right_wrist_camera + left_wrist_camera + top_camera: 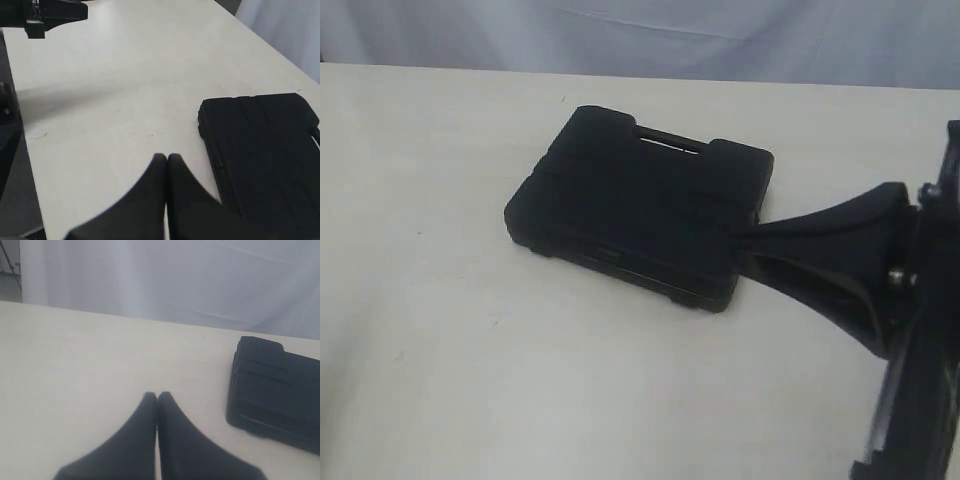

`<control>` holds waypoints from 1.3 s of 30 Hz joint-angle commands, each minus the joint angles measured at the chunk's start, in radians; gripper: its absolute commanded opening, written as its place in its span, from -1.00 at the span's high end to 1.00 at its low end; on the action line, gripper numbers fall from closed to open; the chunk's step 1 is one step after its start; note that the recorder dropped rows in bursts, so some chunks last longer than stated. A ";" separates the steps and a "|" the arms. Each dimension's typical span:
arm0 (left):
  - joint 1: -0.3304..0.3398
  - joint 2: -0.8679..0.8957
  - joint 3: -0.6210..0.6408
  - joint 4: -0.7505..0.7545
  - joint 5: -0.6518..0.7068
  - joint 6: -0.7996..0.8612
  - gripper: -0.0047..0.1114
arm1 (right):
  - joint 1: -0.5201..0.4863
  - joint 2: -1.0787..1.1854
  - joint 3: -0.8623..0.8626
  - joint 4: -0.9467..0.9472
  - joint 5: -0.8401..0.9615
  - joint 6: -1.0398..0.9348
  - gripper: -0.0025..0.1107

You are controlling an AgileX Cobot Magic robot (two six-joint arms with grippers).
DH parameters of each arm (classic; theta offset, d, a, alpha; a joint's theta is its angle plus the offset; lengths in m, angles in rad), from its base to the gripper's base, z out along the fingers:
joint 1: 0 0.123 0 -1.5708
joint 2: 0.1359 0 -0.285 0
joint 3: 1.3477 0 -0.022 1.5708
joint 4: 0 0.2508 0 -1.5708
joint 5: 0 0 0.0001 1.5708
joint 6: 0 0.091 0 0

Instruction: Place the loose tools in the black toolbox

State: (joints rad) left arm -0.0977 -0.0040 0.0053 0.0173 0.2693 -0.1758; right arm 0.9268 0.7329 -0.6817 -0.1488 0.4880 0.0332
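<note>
Two pincers: both with tips pressed together, nothing clamped between.
Left gripper (157, 395): black tapered fingers (132, 445) meeting along a thin seam; over the tabletop, well apart from the case, pointed toward the far table edge.
Table (440, 320): flat off-white top, matte, a few faint specks.
Backdrop (620, 30): pale grey-white cloth hanging behind the far table edge.
Toolbox (640, 200): large flat black moulded-plastic case, two halves folded shut, lying flat on the table. Near the middle in the exterior view, a little toward the right, skewed to the table edges. Also seen from the left wrist (275, 400) and the right wrist (265, 150).
Handle slot (665, 143): narrow cut-out in the case's far edge, between two raised shoulders.
Case front: seam line along the near side wall, small tab (605, 255) about midway.
Right gripper (745, 245): black fingers brought to a point (166, 157), tips held well above the height of the case; not touching the case.
Right arm (920, 330): bulky black links along the right edge of the exterior view, blurred.
Far corner, right wrist view: black mechanical part (45, 15) at the table edge, too blurred to identify.
</note>
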 commanded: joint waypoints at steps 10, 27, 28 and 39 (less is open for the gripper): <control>-0.006 0.004 -0.005 0.004 0.000 0.000 0.92 | -0.662 -0.546 0.498 0.270 -0.388 -0.012 0.96; -0.006 0.004 -0.005 0.004 0.000 0.000 0.92 | -0.686 -0.662 0.682 0.256 -0.199 -0.176 0.96; -0.006 0.004 -0.005 0.004 0.000 0.000 0.92 | -0.686 -0.662 0.682 0.256 -0.201 -0.176 0.96; -0.006 0.004 -0.005 0.004 0.000 0.000 0.92 | -0.686 -0.662 0.682 0.256 -0.198 -0.176 0.96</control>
State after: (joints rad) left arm -0.0977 -0.0040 0.0053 0.0173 0.2693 -0.1758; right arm 0.2464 0.0762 -0.0022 0.1121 0.2883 -0.1339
